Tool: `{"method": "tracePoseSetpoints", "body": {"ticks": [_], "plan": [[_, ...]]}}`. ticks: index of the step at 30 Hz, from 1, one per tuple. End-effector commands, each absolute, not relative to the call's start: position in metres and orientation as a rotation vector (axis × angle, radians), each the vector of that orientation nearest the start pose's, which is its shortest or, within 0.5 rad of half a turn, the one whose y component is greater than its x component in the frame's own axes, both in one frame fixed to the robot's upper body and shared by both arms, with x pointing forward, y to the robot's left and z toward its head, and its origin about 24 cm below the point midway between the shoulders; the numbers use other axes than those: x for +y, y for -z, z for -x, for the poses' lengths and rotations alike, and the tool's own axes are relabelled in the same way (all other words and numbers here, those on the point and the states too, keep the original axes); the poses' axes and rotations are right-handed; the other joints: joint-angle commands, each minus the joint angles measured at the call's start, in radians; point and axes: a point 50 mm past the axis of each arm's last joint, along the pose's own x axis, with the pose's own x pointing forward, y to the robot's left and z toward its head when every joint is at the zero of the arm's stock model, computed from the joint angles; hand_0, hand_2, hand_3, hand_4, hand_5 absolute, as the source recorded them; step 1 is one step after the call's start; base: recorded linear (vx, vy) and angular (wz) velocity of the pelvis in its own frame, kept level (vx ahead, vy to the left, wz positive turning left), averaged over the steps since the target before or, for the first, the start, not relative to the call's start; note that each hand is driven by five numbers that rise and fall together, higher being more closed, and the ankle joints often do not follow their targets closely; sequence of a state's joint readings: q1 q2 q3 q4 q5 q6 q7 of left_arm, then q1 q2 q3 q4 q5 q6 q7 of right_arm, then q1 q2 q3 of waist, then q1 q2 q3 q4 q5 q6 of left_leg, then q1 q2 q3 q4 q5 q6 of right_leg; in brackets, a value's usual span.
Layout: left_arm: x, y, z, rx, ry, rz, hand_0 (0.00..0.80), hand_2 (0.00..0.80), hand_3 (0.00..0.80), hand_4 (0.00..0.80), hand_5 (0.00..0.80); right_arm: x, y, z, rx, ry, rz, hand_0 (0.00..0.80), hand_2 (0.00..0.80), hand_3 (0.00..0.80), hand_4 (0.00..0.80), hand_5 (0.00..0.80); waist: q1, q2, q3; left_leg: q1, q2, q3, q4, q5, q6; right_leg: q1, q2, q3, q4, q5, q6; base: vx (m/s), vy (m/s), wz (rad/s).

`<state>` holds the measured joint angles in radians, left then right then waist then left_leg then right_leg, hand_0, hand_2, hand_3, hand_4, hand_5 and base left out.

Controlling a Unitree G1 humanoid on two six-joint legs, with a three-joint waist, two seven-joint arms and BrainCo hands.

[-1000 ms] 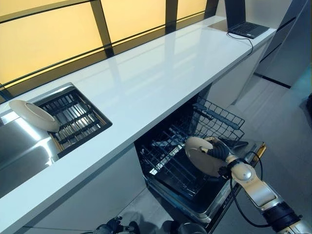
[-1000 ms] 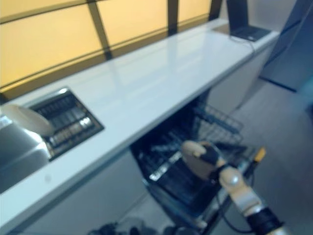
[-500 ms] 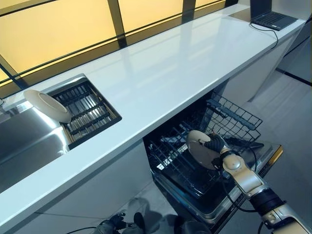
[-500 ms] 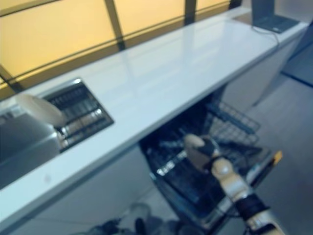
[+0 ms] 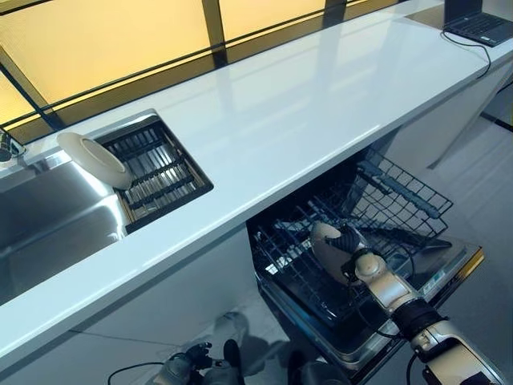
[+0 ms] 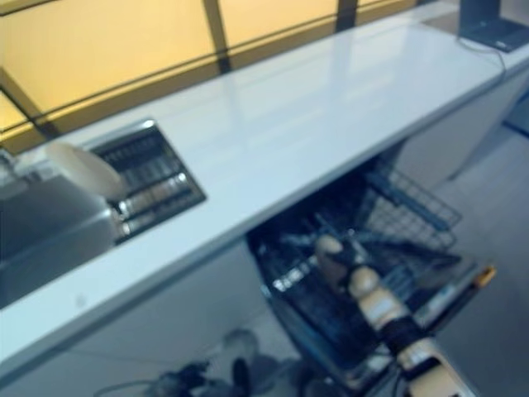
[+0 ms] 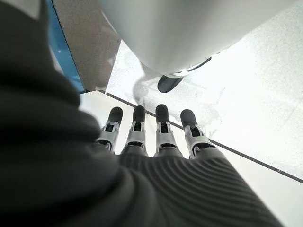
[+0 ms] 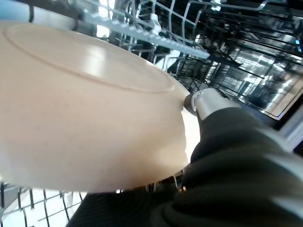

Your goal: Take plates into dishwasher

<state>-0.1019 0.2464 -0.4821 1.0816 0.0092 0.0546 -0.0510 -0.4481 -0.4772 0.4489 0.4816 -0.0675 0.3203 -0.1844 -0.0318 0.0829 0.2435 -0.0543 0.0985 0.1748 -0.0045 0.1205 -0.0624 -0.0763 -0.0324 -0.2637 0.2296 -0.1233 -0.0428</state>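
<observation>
Plate over the dishwasher rack

My right hand (image 5: 350, 245) grips 1 cream plate (image 5: 327, 250) on edge above the dishwasher's lower rack (image 5: 300, 269); my left hand (image 7: 156, 137) hangs open by the floor; another plate (image 5: 94, 160) leans by the bench sink (image 5: 48, 220).

I can't read any words, numbers or signs here. The dishwasher (image 5: 377, 265), the plate (image 8: 85, 109) and the white counter (image 5: 272, 120) show no letters that I can make out.
</observation>
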Motion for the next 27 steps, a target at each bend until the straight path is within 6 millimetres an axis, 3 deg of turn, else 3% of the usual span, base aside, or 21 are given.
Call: {"method": "tracePoseSetpoints", "body": {"ticks": [1,13,21,27], "plan": [[0.186,0.137,-0.176,0.977,0.369,-0.553,0.0,0.0,0.0,0.0,0.0,-0.174,-0.07,-0.352,0.162,0.001,0.822,0.8,0.8,0.8,0.8,0.8,0.025,-0.065,0.044,-0.047,-0.062,-0.011,-0.001,-0.062,0.005,0.132,0.045,-0.022,-0.232,0.012,-0.026,-0.058,-0.042,0.12],[0.177,0.118,-0.209,0.837,0.375,-0.545,0.0,0.0,0.0,0.0,0.0,-0.188,-0.114,-0.377,0.084,0.127,0.881,0.8,0.8,0.8,0.8,0.8,0.027,0.026,0.151,-0.101,-0.085,-0.046,-0.032,-0.04,0.001,0.015,0.012,-0.045,-0.138,-0.023,-0.035,-0.018,-0.013,0.1],[0.172,0.115,-0.214,0.799,0.381,-0.532,0.0,0.0,0.0,0.0,0.0,-0.185,-0.124,-0.383,0.058,0.13,0.908,0.8,0.8,0.8,0.8,0.8,0.029,0.057,0.176,-0.105,-0.093,-0.043,-0.046,-0.037,0.003,-0.02,0.006,-0.042,-0.123,-0.024,-0.034,0.005,-0.002,0.03],[0.168,0.112,-0.219,0.784,0.367,-0.52,0.0,0.0,0.0,0.0,0.0,-0.172,-0.118,-0.381,0.049,0.083,0.874,0.8,0.8,0.8,0.8,0.8,0.026,0.061,0.183,-0.101,-0.097,-0.035,-0.062,-0.035,0.008,-0.032,0.005,-0.039,-0.119,-0.026,-0.031,0.003,0.004,-0.01]]}}
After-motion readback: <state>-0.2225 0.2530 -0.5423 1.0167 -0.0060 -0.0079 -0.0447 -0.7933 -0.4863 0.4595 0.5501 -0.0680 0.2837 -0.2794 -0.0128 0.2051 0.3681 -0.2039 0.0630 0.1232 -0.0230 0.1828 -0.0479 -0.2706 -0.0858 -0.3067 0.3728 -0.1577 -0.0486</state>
